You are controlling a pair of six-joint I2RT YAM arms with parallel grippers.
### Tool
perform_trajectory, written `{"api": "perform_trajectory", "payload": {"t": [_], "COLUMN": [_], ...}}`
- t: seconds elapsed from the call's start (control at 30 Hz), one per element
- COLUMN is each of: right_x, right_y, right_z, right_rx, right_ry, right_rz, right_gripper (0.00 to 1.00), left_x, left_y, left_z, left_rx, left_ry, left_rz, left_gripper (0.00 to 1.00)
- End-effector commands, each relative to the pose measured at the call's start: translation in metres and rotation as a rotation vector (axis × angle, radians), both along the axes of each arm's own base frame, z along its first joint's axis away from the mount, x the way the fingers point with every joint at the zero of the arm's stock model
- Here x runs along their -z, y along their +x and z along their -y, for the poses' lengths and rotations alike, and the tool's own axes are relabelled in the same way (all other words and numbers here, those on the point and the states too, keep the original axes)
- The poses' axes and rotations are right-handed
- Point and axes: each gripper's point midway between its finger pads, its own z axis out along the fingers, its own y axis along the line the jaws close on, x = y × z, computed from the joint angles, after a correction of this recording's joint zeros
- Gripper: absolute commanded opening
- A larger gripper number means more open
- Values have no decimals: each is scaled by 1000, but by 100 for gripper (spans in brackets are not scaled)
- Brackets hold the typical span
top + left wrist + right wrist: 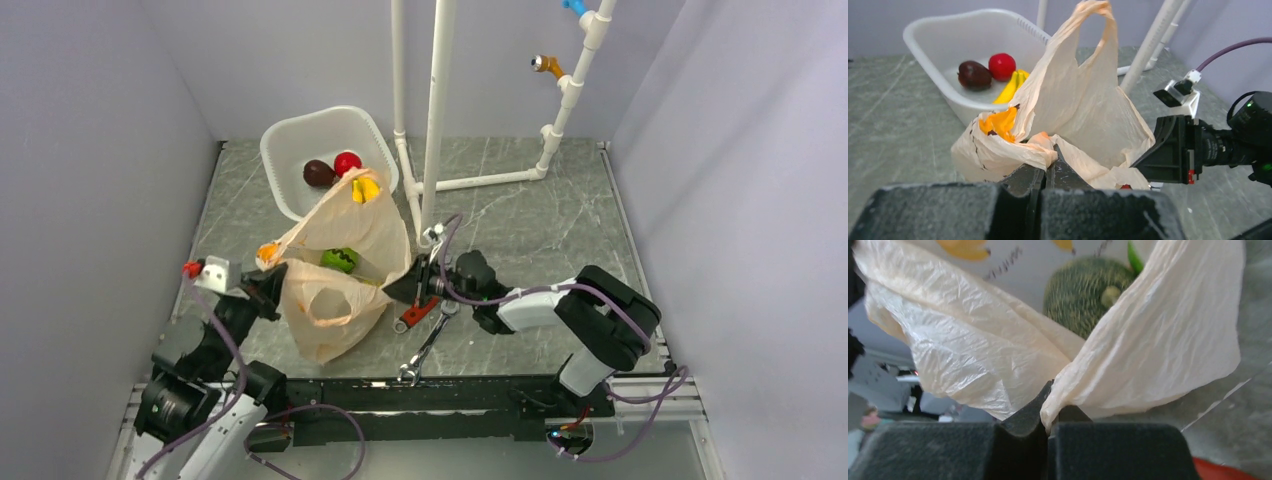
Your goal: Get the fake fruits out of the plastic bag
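Our left gripper (272, 283) is clamped shut on the left edge of the plastic bag (375, 240), which is held stretched above the table (520, 220) in front of the white tub (275, 135). Inside its mouth we see part of a green fruit (339, 260); film hides the rest. Our right gripper (412, 285) pinches the bag's right edge.

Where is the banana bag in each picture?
Top external: plastic bag left of centre, before the white tub.
Left wrist: bag in the middle, pinched low by the left gripper.
Right wrist: bag fills the upper frame.
Shared landmark: the right gripper, shut on the bag's edge, shows in all three.
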Motion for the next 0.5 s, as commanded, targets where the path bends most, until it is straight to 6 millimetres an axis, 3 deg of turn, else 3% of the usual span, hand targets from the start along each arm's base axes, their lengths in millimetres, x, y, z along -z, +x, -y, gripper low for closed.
{"api": "perform_trajectory", "payload": {"t": [0.0, 0.03, 0.23, 0.37, 0.47], "right_x": [-13, -7, 32, 34, 20], "right_y": [-30, -36, -51, -57, -58], "right_z": [-8, -7, 11, 27, 38], "right_rx": [-41, -39, -17, -4, 10], "right_ry": [-8, -42, -281, -384, -467], "right_rz": [202, 219, 312, 342, 342], "right_gripper": [3, 4, 30, 45, 55], "left_x": [33, 36, 43, 32, 3], "left_y": [-27, -33, -75, -103, -120], "left_z": [4, 7, -4, -13, -18], "left_rx": [40, 60, 39, 50, 84], "left_ry": [-141, -174, -259, -251, -226], "left_rz": [-142, -164, -360, -388, -355], "left_gripper": [0, 3, 57, 85, 98]}}
